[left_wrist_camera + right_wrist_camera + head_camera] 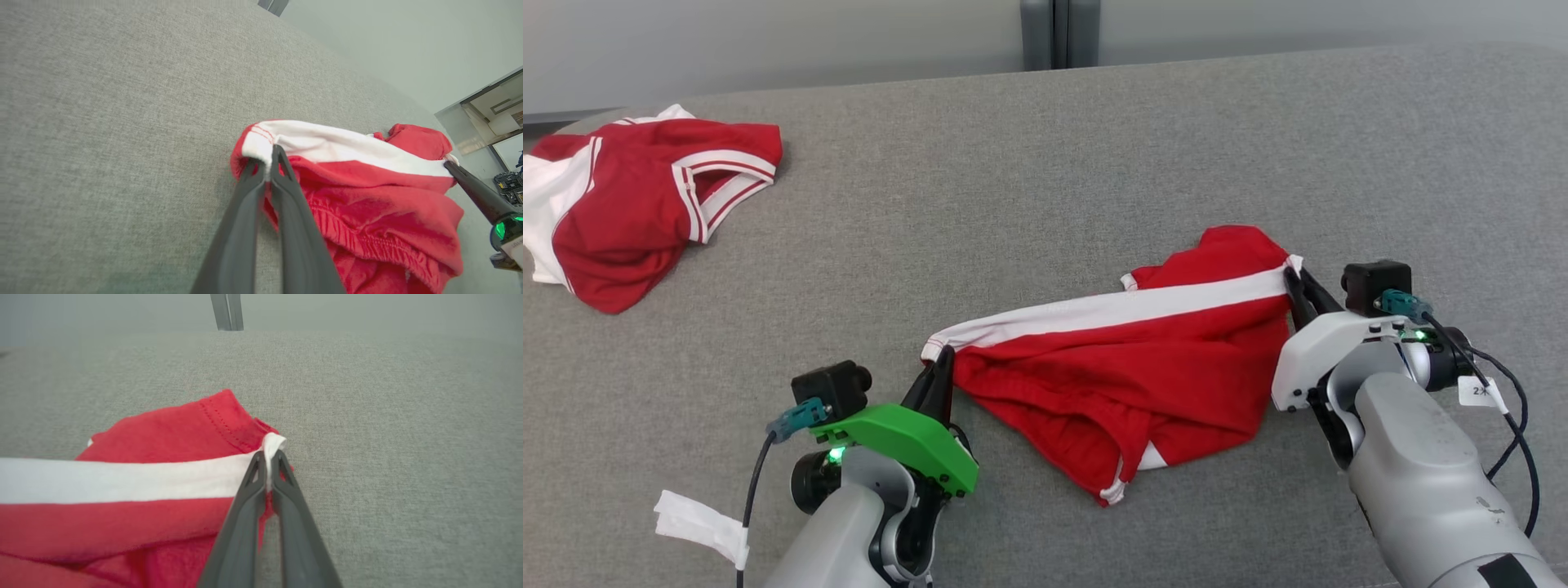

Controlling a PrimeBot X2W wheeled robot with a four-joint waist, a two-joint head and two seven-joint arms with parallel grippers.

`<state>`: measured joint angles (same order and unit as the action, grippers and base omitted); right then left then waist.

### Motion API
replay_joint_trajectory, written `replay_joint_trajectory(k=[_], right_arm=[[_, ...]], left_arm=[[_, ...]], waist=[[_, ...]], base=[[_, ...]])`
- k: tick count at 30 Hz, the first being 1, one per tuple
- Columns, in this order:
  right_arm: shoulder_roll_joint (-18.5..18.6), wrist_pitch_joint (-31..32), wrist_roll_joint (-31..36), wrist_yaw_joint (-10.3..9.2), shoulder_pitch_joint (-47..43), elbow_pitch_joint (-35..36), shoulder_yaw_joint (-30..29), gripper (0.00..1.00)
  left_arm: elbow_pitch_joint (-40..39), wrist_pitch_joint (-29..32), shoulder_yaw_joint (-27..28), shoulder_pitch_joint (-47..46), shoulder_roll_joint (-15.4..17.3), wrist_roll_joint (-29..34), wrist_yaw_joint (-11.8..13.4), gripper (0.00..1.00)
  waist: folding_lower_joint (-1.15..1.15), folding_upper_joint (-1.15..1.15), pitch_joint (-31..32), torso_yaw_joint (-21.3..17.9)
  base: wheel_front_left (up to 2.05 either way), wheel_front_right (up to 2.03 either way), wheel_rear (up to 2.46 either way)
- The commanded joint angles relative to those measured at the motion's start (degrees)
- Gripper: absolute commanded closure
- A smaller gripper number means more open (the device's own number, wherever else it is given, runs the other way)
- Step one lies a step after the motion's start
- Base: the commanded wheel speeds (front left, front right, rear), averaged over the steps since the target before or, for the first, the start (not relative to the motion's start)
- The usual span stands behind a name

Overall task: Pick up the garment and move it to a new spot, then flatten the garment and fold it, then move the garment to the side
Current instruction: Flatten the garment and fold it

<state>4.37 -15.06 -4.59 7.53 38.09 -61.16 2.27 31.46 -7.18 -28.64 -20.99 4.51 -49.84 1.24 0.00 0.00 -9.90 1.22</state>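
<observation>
The left gripper (942, 363) was pinched fully closed, its two long dark fingers (243, 220) pressed together on the left corner of the red cloth garment (1127, 371), right where its broad white band ended. The right gripper (1294, 282) was closed just as tightly on the opposite end of that band, and in the right wrist view a small tuft of white hem stood up between its tips (267, 459). Behind the left gripper sat a bright green wrist cover (903, 441) with a lit green lamp, and behind the right gripper a white wrist cover (1327, 343). Between the two grips the garment's white band ran in a straight line. The red body below the band sagged toward the robot in loose folds, and a gathered seam showed in the left wrist view (367, 241). The garment's lower folds lay on the wide grey woven fabric surface (1094, 163). A torn white paper tag (698, 523) hung to the left of the garment's left corner and nearer the robot, beside the left arm. A second crumpled red and white garment (629, 196) lay well apart from the held garment, beyond its left end and farther from the robot. A dark grey upright post (1058, 33) stood beyond the garment at the surface's far edge.
</observation>
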Motion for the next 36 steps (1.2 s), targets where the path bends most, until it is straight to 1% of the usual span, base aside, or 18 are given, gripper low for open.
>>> replay_joint_trajectory(k=[1,5,9,13,16,19,22,29,31,33,36], right_arm=[[0.28,-0.17,-0.78,-0.08,-1.11,1.99,-0.19,1.0],[0.47,-0.17,-1.97,-0.08,-3.09,9.62,-0.32,1.0],[0.85,-0.17,-3.33,-0.08,-5.53,18.08,0.08,1.0],[1.6,-0.17,-4.19,-0.08,-8.08,27.46,0.83,1.0],[2.57,-0.17,-4.21,-0.08,-10.3,34.81,1.57,1.0],[3.22,-0.16,-4.43,-0.08,-13.0,41.77,1.64,1.0],[4.05,0.1,-3.83,-0.08,-16.07,50.18,0.91,1.0],[3.69,6.34,-2.38,-0.08,-23.96,71.56,-1.76,1.0],[3.28,8.37,-2.13,-0.08,-25.4,75.81,-2.01,1.0],[2.96,10.31,-2.19,-0.08,-26.16,77.82,-2.0,1.0],[2.47,11.87,-3.89,-0.08,-24.37,76.41,-1.88,1.0]], left_arm=[[-0.56,-0.71,0.19,-1.34,0.8,0.37,-0.17,1.0],[-2.37,-1.8,0.33,-2.05,1.38,0.88,-0.72,1.0],[-5.54,-2.52,0.49,-2.95,2.24,1.56,-0.76,1.0],[-10.52,-2.9,0.79,-3.66,3.65,2.3,-0.55,1.0],[-15.92,-2.35,0.99,-4.25,5.13,3.01,-0.11,1.0],[-22.12,-1.22,1.38,-4.29,6.94,3.5,0.84,1.0],[-29.88,0.46,1.93,-3.06,9.15,3.95,2.39,1.0],[-46.82,6.0,3.37,0.08,14.71,4.91,6.65,1.0],[-49.34,8.0,3.49,0.3,15.99,4.66,7.45,1.0],[-50.12,9.87,3.54,-0.58,16.96,4.54,7.87,1.0],[-47.8,12.23,3.42,-3.62,17.34,3.53,7.2,1.0]], waist=[[0.0,0.0,0.52,-0.39],[0.0,0.0,2.02,-1.25],[0.0,0.0,4.02,-2.17],[0.0,0.0,6.24,-2.91],[0.0,0.0,8.17,-3.29],[0.0,0.0,9.89,-3.53],[0.0,0.0,11.11,-3.85],[0.0,0.0,11.44,-4.47],[0.0,0.0,11.03,-4.56],[0.0,0.0,10.24,-4.56],[0.0,0.0,8.19,-4.44]], base=[[0.0,0.0,0.0],[0.0,0.0,0.0],[0.0,0.0,0.0],[0.0,0.0,0.0],[0.0,0.0,0.0],[0.0,0.0,0.0],[0.0,0.0,0.0],[0.0,0.0,0.0],[0.0,0.0,0.0],[0.0,0.0,0.0],[0.0,0.0,0.0]])
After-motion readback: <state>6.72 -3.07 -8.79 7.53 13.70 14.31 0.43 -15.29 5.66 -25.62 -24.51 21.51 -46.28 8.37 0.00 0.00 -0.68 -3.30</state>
